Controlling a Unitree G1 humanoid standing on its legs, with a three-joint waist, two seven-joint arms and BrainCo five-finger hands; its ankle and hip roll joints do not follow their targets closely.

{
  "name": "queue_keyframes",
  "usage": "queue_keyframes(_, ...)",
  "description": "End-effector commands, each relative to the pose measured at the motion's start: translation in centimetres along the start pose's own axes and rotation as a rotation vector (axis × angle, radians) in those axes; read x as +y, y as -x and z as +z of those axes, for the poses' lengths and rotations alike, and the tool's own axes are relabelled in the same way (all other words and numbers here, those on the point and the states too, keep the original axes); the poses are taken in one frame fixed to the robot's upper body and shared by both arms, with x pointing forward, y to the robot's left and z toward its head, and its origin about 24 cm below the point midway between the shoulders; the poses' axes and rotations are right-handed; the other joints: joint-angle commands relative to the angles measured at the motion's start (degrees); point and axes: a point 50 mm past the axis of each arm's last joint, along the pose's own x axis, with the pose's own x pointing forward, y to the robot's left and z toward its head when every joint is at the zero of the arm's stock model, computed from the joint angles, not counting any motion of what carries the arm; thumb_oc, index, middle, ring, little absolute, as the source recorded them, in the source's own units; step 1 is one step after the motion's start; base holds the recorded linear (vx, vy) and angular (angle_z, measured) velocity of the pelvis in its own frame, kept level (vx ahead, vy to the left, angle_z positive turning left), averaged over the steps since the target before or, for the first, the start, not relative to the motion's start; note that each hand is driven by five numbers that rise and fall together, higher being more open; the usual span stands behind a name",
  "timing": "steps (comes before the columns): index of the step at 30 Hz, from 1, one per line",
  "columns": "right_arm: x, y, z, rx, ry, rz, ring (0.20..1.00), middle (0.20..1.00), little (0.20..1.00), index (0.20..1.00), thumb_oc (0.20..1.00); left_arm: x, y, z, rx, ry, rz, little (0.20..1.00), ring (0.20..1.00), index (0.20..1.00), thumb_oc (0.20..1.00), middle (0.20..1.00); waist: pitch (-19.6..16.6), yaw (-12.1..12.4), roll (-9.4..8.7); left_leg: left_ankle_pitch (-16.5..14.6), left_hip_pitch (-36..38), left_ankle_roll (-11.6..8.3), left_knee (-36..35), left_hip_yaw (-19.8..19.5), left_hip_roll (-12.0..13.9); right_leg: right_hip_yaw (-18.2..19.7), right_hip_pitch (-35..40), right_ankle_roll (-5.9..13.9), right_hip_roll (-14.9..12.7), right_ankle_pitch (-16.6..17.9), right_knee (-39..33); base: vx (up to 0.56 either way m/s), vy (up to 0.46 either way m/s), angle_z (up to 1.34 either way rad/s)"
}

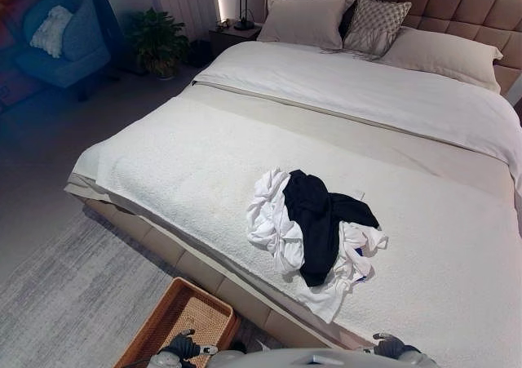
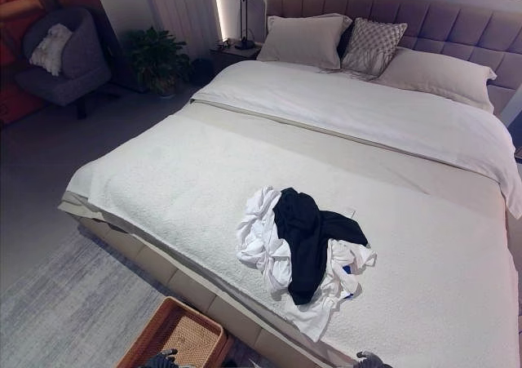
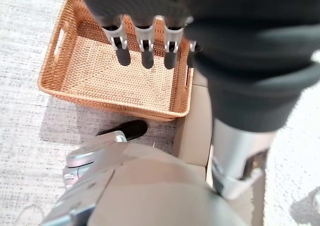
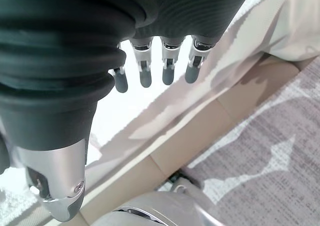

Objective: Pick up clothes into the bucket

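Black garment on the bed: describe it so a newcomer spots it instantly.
Start at the large bed with its cream cover. Near its foot edge lies a small heap of clothes. The black garment is draped across the heap's middle, the only dark piece among crumpled white ones.

Left robot hand (image 3: 150, 33) above wicker basket (image 3: 107, 75)

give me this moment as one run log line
stage: not started | clothes: piled on bed | basket: on floor, nothing in it | left hand: open | right hand: open

White and black clothes (image 1: 314, 229) heaped on bed, wicker basket (image 1: 181, 323) on floor
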Motion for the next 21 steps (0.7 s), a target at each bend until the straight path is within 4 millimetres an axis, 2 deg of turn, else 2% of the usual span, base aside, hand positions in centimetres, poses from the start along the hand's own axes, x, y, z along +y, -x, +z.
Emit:
queue_keyframes(1,0.23,-0.23,2.45,-0.056,0.039,0.008,1.000,1.000,1.000,1.000,1.000,1.14,-0.11,0.20,0.019,0.004,0.018,1.000,1.000,1.000,1.000,1.000,-0.53,-0.09,-4.43,-1.00,0.38,2.11,-1.24,-0.84,-4.51,6.15,-1.08,2.67,-2.41,3.17,0.17,0.00,0.000,0.00)
queue_keyframes(21,0.55,-0.21,2.13,-0.048,0.049,0.012,1.000,1.000,1.000,1.000,1.000,0.73,-0.10,0.12,0.021,-0.017,0.020,1.000,1.000,1.000,1.000,1.000,-0.42,0.13,-4.53,-1.40,1.00,2.20,-1.24,-0.51,-4.47,6.36,-0.73,2.66,-2.17,2.89,0.17,0.00,0.000,0.00)
